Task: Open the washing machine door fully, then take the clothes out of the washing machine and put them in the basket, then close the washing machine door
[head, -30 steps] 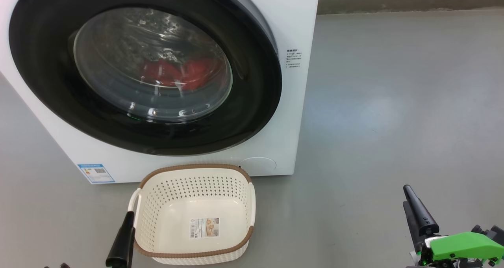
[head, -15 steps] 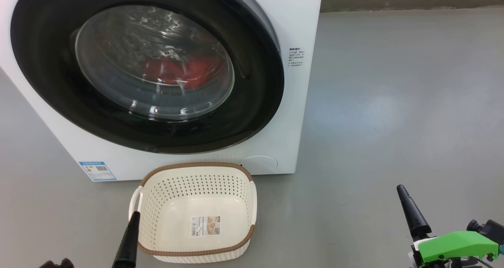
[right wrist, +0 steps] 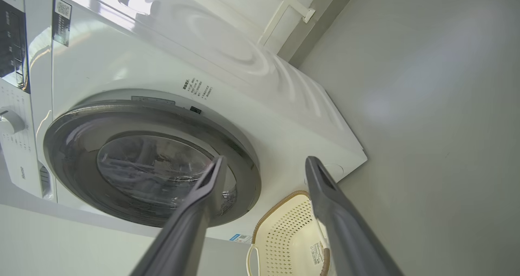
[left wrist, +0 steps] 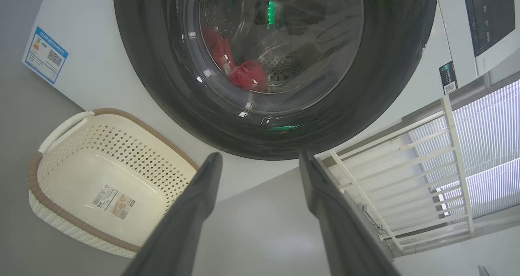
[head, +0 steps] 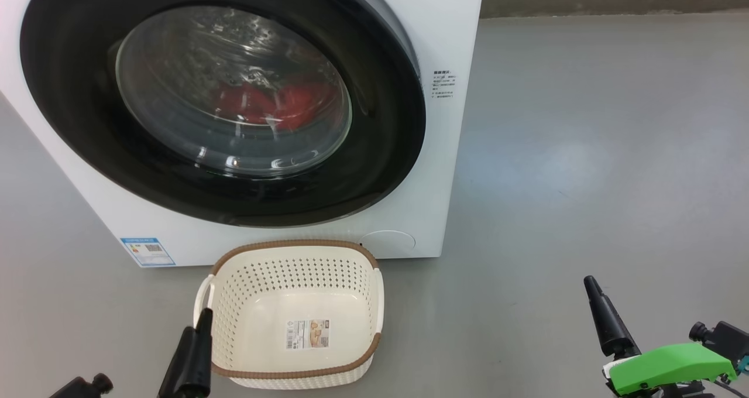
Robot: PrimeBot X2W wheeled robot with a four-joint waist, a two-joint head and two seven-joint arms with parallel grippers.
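I log: washing machine door (head: 386, 140) shut, red clothes (head: 275, 102) inside, basket (head: 292, 244) empty, left end effector (left wrist: 260, 158) and right end effector (right wrist: 264, 160) both spread wide, holding nothing; all steps remain.

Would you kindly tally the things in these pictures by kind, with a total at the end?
Washing machine: 1
Basket: 1
Red clothes heap: 1
Tools: 2, left tool and right tool
Total: 5
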